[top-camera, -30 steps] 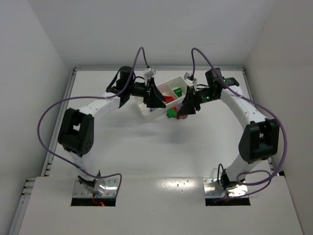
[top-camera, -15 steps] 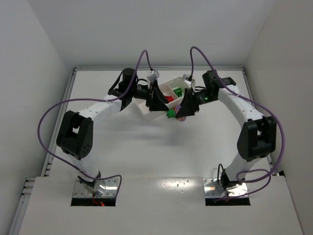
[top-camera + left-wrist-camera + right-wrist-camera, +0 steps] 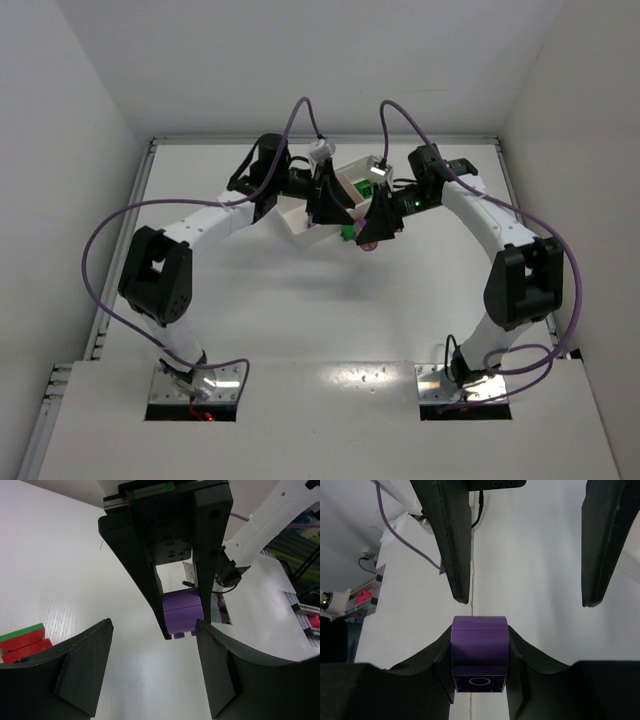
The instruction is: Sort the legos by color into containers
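Note:
My right gripper is shut on a purple lego, whose hollow underside faces the wrist camera. The left gripper faces it, open and empty, its fingers spread a little beyond the brick. From the left wrist view the purple lego sits between the right gripper's black fingers. From above, both grippers meet just in front of the white tray of containers. A green lego lies in the tray, and another green one is beside it on the table. A red-and-green stack peeks past my left finger.
White walls enclose the table on the left, back and right. Purple cables loop above both arms. The arm bases stand at the near edge.
Both wrists have drawn closer together over the tray's front side. The left jaws narrowed slightly and then held. The right gripper kept its hold on the purple lego.

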Motion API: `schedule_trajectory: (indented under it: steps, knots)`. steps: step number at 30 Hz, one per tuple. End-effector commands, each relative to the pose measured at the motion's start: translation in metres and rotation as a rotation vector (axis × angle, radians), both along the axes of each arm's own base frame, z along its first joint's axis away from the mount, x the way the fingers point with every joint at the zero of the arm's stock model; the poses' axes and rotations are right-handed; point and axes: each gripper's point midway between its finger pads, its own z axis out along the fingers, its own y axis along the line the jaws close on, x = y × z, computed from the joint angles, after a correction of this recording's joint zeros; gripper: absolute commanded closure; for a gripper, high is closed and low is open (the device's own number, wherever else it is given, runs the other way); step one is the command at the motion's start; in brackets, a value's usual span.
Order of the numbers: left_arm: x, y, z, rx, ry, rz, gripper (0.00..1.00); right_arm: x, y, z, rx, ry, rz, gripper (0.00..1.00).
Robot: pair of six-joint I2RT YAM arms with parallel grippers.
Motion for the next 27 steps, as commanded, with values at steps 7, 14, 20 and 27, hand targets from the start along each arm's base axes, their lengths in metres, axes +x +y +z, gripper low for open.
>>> schedule_trajectory:
  steps: [7, 14, 20, 27]
  knots:
    - [-0.006, -0.013, 0.007, -0.021, -0.035, -0.07, 0.27, 0.004, 0.006, 0.009, 0.024, -0.101, 0.025, 0.99]
    - [-0.009, -0.016, 0.003, -0.011, -0.027, -0.081, 0.28, 0.007, 0.005, 0.005, 0.001, -0.116, 0.017, 0.99]
    - [-0.014, -0.018, 0.002, -0.009, -0.018, -0.099, 0.28, 0.012, 0.005, 0.004, -0.011, -0.134, 0.006, 0.99]
    - [-0.016, -0.017, 0.0, -0.006, -0.018, -0.111, 0.28, 0.011, 0.004, 0.001, -0.013, -0.125, 0.006, 0.99]
